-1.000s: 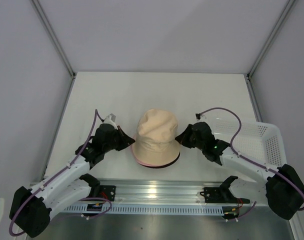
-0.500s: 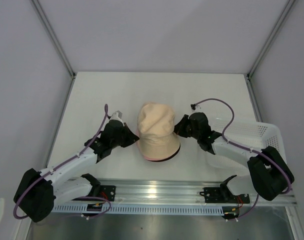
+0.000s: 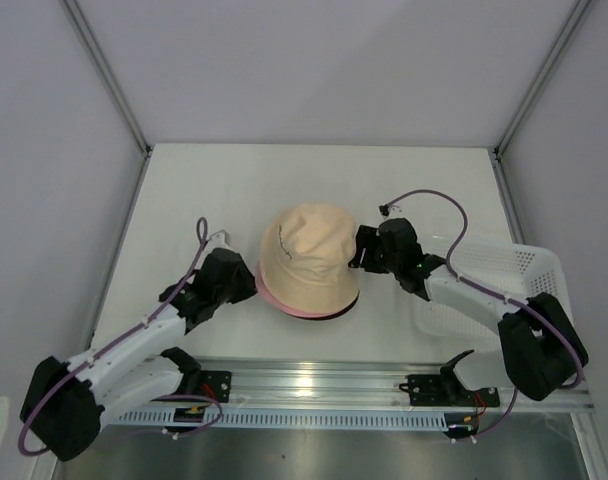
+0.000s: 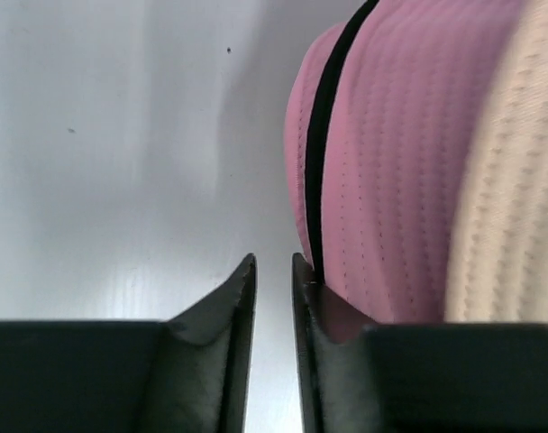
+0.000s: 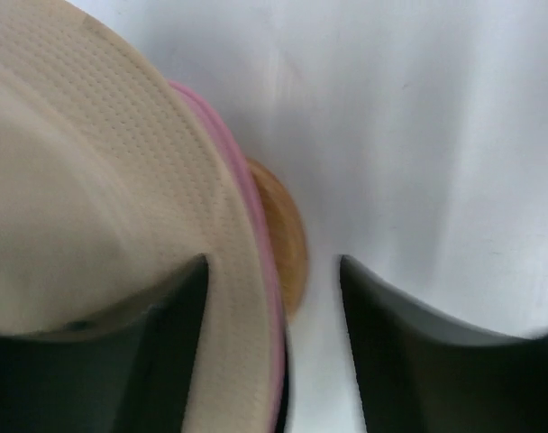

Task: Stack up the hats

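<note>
The white counter (image 3: 184, 190) lies bare and bright under me, closed in by pale walls, with a white perforated basket (image 3: 524, 275) at its right edge.

Nearest is my left tool (image 4: 272, 271). Its jaws are drawn to a narrow slit with nothing in it that I can see, and one finger stands against the pink hat (image 4: 391, 162). My right tool (image 5: 272, 263) stands wide. One finger overlaps the beige hat (image 5: 85, 180) in view and the other hangs over bare counter.

The hats sit mid-counter between my two tools, beige (image 3: 309, 255) on top, pink under it, and the black hat (image 4: 324, 135) only a thin edge below. Something brown peeks out beneath.

So the pile lies right of my left tool and left of my right tool, close against both. I judge the right better placed, being open at the brim. The task looks close to done.

Half a second ago the beige crown was pinched tall and narrow. Now it spreads round, and my left tool sits lower along the brim.
</note>
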